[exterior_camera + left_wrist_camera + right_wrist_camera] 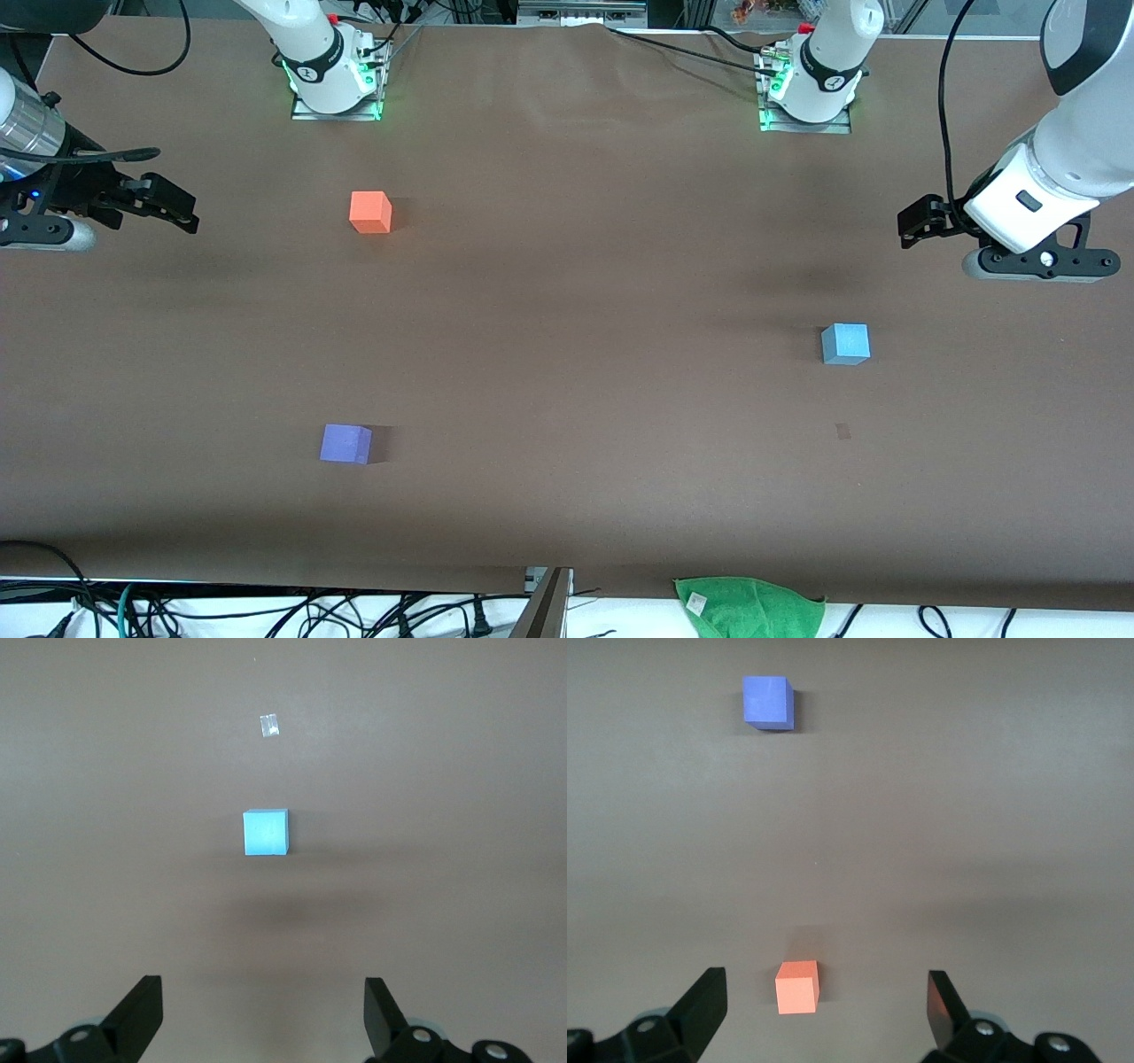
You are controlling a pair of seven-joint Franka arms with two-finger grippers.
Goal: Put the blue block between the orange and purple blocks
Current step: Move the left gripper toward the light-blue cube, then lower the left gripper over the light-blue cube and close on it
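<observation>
The light blue block (845, 344) sits on the brown table toward the left arm's end; it also shows in the left wrist view (266, 832). The orange block (370, 213) sits toward the right arm's end, near the bases; it also shows in the right wrist view (797, 987). The purple block (345, 444) lies nearer the front camera than the orange one, and shows in the right wrist view (767, 702). My left gripper (912, 221) hangs open and empty in the air at the left arm's table end. My right gripper (177, 208) hangs open and empty at the right arm's end.
A green cloth (749, 605) lies at the table's front edge. A small tape mark (842, 431) is on the table nearer the front camera than the blue block. Cables run along the table's front edge and near the arm bases.
</observation>
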